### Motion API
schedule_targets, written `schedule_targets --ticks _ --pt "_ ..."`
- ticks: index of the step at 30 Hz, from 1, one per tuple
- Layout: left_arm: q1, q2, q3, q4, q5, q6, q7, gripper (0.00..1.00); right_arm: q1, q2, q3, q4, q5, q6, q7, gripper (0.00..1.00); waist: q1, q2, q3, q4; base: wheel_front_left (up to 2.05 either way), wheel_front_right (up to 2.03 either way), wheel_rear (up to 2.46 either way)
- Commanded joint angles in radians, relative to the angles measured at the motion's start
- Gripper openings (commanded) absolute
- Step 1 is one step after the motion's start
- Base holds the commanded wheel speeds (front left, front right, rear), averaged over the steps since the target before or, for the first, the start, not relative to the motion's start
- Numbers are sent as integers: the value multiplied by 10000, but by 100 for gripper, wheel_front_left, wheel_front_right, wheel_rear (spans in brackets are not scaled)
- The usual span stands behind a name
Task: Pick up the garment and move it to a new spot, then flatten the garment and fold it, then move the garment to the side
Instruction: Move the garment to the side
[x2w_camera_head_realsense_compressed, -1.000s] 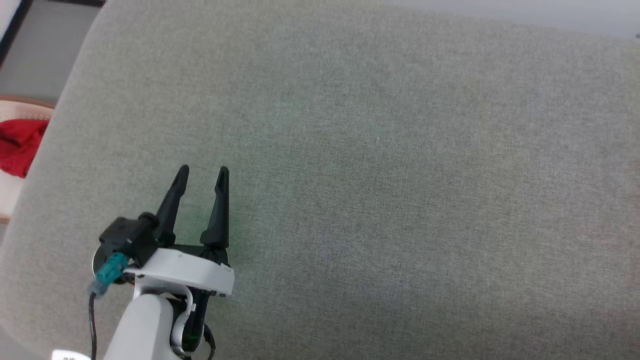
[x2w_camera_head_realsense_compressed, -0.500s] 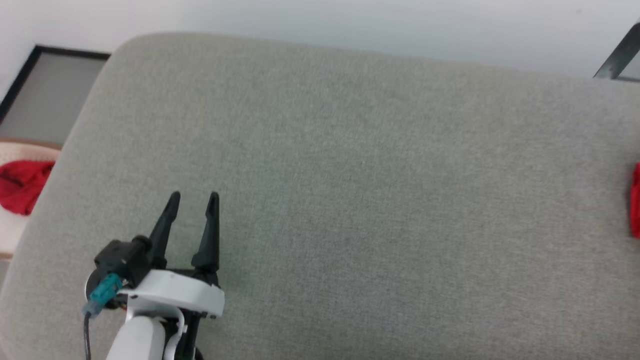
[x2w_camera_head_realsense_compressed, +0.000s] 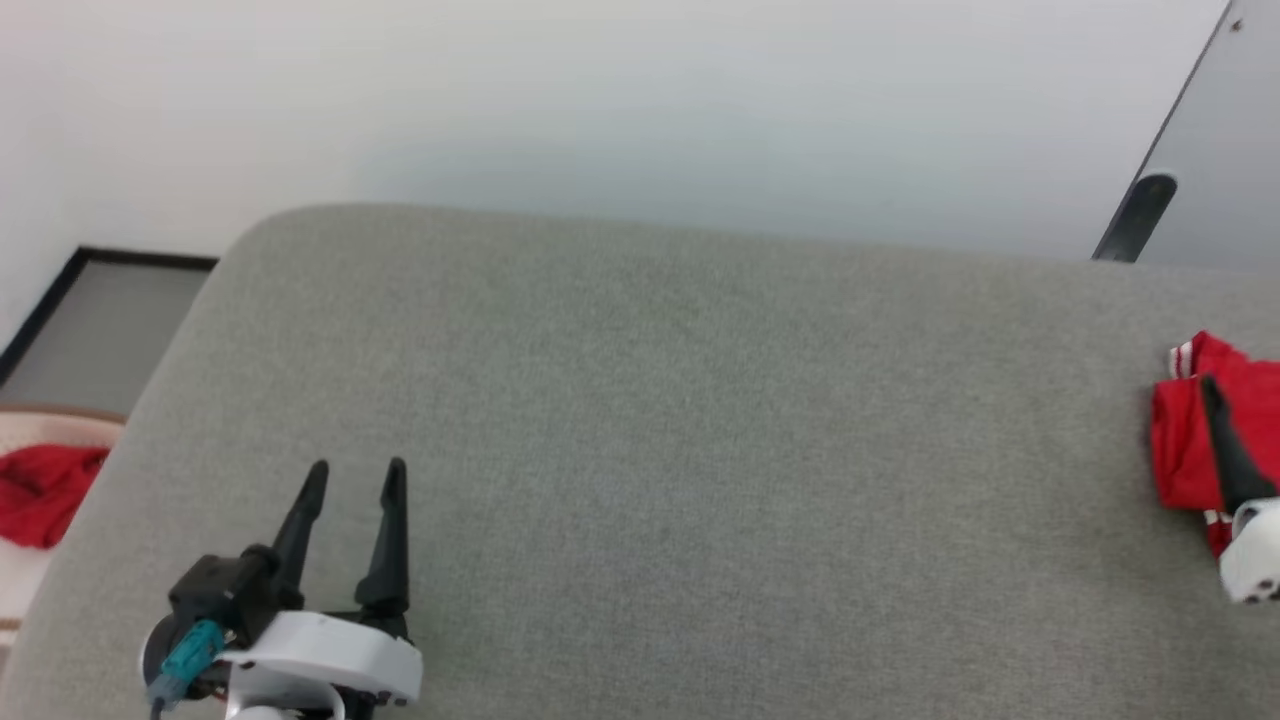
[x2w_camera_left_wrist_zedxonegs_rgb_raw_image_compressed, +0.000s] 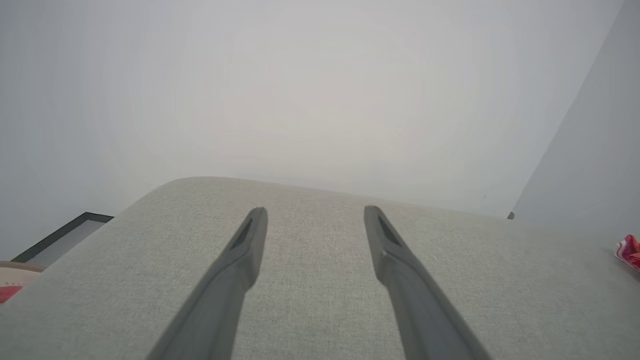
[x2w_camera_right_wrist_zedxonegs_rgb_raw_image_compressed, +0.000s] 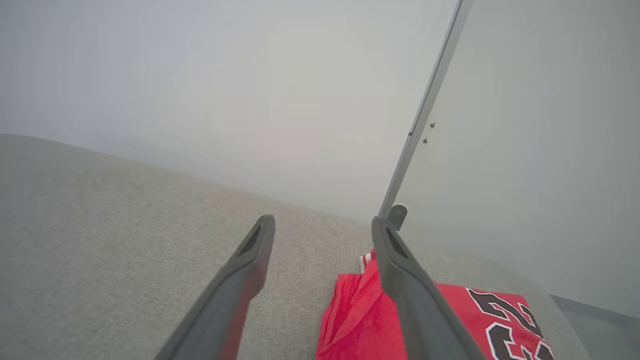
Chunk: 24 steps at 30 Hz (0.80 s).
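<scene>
Garment (x2w_camera_right_wrist_zedxonegs_rgb_raw_image_compressed: 350, 315), compact red jersey at right edge of grey cushion (x2w_camera_head_realsense_compressed: 700, 450); left gripper (x2w_camera_head_realsense_compressed: 355, 470), right gripper (x2w_camera_right_wrist_zedxonegs_rgb_raw_image_compressed: 322, 222) both spread, empty; straddle all layers before pinching.

The head camera has tipped up and swung right (the whole picture shifted, not the things), so the white wall (x2w_camera_head_realsense_compressed: 600, 100) now spans the top. The garment (x2w_camera_head_realsense_compressed: 1180, 450), unseen a second ago and then a red sliver, now lies at the right edge, a dark finger (x2w_camera_head_realsense_compressed: 1228, 455) of the right gripper (x2w_camera_right_wrist_zedxonegs_rgb_raw_image_compressed: 322, 221) newly across it.
</scene>
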Motion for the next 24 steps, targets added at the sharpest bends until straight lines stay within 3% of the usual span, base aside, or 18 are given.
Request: schedule_targets --ticks 1,13,24 --pt "96 25 77 -78 70 -27 -35 100 263 113 -184 -132 -112 -15 -133 100 0 -1 -402 -194 0 0 0" --pt "353 373 131 -68 308 -27 -35 100 2728 1338 -1859 -1986 -1168 -14 -471 100 0 -1 -792 -362 0 0 0" --pt "358 637 -96 -232 156 -26 -35 100 3732 1920 -2424 -2948 -1343 -14 -476 100 0 -1 -870 -724 0 0 0"
